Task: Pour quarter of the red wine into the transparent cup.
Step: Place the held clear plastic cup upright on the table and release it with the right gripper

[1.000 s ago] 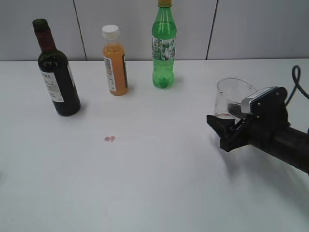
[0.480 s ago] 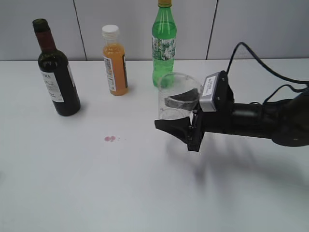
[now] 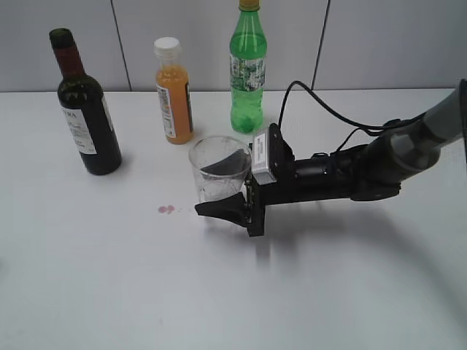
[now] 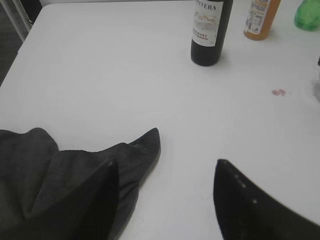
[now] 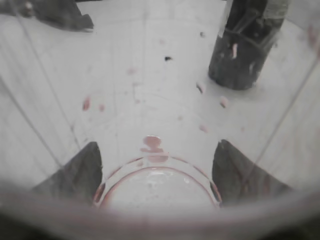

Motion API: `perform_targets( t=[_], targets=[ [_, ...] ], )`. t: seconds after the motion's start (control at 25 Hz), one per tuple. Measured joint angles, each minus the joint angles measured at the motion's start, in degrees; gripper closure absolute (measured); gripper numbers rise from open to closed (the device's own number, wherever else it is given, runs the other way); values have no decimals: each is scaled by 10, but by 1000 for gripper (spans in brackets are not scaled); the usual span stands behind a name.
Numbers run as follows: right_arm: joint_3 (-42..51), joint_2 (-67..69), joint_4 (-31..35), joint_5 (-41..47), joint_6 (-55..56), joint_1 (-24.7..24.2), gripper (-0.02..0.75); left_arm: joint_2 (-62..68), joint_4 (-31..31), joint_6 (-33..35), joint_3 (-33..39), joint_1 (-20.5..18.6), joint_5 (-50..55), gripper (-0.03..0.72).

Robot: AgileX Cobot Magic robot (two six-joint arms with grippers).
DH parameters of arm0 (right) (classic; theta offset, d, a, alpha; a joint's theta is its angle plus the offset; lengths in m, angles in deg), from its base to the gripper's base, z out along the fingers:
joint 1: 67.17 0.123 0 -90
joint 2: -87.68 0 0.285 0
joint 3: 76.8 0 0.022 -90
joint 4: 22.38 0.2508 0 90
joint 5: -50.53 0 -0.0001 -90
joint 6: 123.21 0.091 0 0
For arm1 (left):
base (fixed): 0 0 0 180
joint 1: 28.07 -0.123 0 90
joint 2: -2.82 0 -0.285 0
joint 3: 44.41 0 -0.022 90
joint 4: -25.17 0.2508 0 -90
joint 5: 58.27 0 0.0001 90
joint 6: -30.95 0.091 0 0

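Change: the right gripper (image 3: 222, 195) has carried the small clear plastic tumbler (image 3: 217, 171) leftward across the white table (image 3: 109, 277), from near the right edge a second ago to the middle now, much nearer the dark glass wine bottle with maroon foil and white label (image 3: 84, 109).
Meaning: judged from this, the cup is being brought within pouring reach of the wine; no pouring has begun.
Cup: held upright, in front and to the right of the orange juice bottle with white cap (image 3: 174, 91), well right of the wine bottle; only reddish specks and a red ring at its base show in the right wrist view.
Right pincer: clenched round the tumbler, one finger on each side of its wall.
Left pincer: the left gripper (image 4: 165, 195) is partly open, with a dark grey cloth (image 4: 60, 170) at its fingers, well above the table.
Wine: the bottle stands upright and untouched, left of the juice bottle.
Spill: small pink drops (image 3: 166, 209) on the table, between wine bottle and cup.
Count: three bottles (wine, juice, green soda bottle (image 3: 248, 69)), one cup, one cloth, two grippers.
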Motion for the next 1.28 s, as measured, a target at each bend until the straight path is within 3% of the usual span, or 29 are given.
perform_targets(
  t=[0.68, 0.92, 1.28],
  targets=[
    [-87, 72, -67, 3, 36, 0, 195, 0, 0, 0, 0, 0, 0, 231],
    [-88, 72, -71, 4, 55, 0, 83, 0, 0, 0, 0, 0, 0, 231],
    [-59, 54, -103, 14, 83, -23, 70, 0, 0, 0, 0, 0, 0, 231]
  ],
)
